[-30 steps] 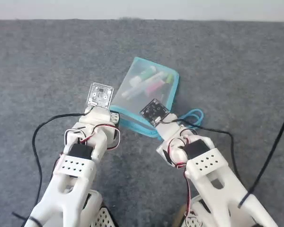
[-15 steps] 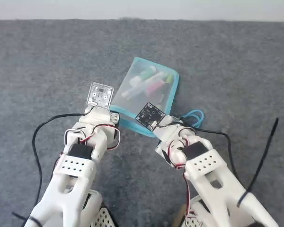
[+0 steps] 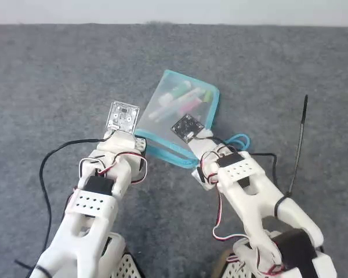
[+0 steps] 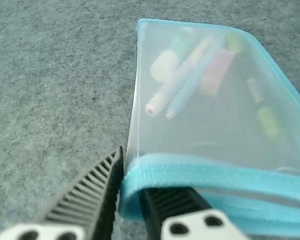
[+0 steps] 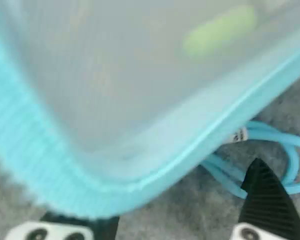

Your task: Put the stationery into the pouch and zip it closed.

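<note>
Lying on grey carpet (image 3: 52,75) below a pale wall (image 3: 174,10), the pouch (image 3: 158,124) is pinched by left jaws; right jaws gape.

The left arm (image 3: 95,217) and right arm (image 3: 258,194) are white moulded plastic with dotted vent panels (image 3: 91,202), black servo blocks (image 3: 97,185) and looping red, white and black cables (image 3: 44,174). The left tool (image 4: 131,177) has black ribbed fingers (image 4: 95,192) on white mounts (image 4: 190,227) with screw holes.
</note>
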You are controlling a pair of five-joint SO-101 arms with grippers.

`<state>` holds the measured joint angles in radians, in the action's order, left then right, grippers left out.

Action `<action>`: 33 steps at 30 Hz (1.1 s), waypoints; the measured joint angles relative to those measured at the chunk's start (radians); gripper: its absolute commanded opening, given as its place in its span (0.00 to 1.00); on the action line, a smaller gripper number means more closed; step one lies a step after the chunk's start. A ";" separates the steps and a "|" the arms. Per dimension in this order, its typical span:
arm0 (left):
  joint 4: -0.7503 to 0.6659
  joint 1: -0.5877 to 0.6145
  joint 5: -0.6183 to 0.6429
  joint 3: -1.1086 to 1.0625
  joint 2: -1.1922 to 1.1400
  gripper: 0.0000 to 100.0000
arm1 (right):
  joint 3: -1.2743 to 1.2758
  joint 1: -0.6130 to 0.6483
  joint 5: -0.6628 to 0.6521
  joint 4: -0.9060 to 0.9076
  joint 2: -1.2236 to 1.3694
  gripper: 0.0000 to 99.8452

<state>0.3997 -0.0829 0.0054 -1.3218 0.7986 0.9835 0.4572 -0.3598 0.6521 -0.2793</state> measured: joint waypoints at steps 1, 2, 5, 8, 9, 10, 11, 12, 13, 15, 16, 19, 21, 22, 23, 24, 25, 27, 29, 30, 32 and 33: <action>0.000 0.000 0.000 0.000 0.000 0.02 | 0.000 0.002 0.008 -0.009 0.005 0.34; 0.000 0.000 0.000 0.000 0.000 0.02 | 0.000 0.011 0.015 -0.011 0.006 0.33; 0.000 0.000 0.000 0.000 0.000 0.02 | 0.000 0.072 0.020 -0.015 0.020 0.23; 0.000 0.000 0.000 0.000 0.000 0.02 | 0.000 0.080 0.023 -0.018 0.025 0.15; 0.000 0.000 0.000 0.000 0.000 0.02 | 0.000 0.078 0.023 -0.020 0.025 0.13; 0.000 0.000 0.000 0.000 0.000 0.02 | 0.000 0.075 0.023 -0.021 0.025 0.11; 0.000 0.000 0.000 0.000 0.000 0.02 | 0.000 0.074 0.023 -0.021 0.025 0.10; 0.000 0.000 0.000 0.000 0.000 0.02 | -0.005 0.072 0.023 -0.021 0.025 0.09; 0.000 0.000 0.000 0.000 0.000 0.02 | -0.011 0.068 0.025 -0.021 0.025 0.07; 0.000 0.000 0.000 0.000 0.000 0.02 | -0.020 0.049 0.026 -0.014 0.025 0.02; 0.000 0.000 0.000 0.000 0.000 0.02 | -0.031 0.035 0.026 0.005 0.025 0.00; 0.000 0.000 0.000 0.000 0.000 0.02 | -0.071 -0.012 0.026 0.101 0.023 0.01; 0.000 0.000 0.000 0.000 0.000 0.02 | -0.086 -0.052 0.026 0.181 -0.017 0.01; 0.000 0.000 0.000 0.000 0.000 0.02 | -0.091 -0.066 0.028 0.221 -0.049 0.01; 0.000 0.000 0.000 0.000 0.000 0.02 | -0.095 -0.071 0.026 0.261 -0.087 0.01; 0.000 0.000 0.000 0.000 0.000 0.02 | -0.098 -0.072 0.026 0.304 -0.135 0.01; 0.000 0.000 0.000 0.000 0.000 0.01 | -0.101 -0.072 0.026 0.347 -0.187 0.01; 0.000 0.000 0.000 0.000 0.000 0.01 | -0.101 -0.071 0.026 0.430 -0.308 0.01; 0.000 -0.021 0.000 0.000 0.000 0.01 | -0.114 -0.055 0.014 0.514 -0.443 0.01; 0.000 -0.035 0.000 0.000 0.000 0.01 | -0.129 -0.037 0.000 0.554 -0.512 0.01; 0.000 -0.060 0.015 0.000 0.000 0.01 | -0.175 0.026 -0.021 0.629 -0.643 0.01; 0.000 -0.068 0.026 0.000 0.000 0.01 | -0.204 0.061 -0.026 0.663 -0.698 0.01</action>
<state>0.3997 -0.1504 0.0315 -1.3218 0.7986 0.7795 0.5186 -0.3859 1.3149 -0.9774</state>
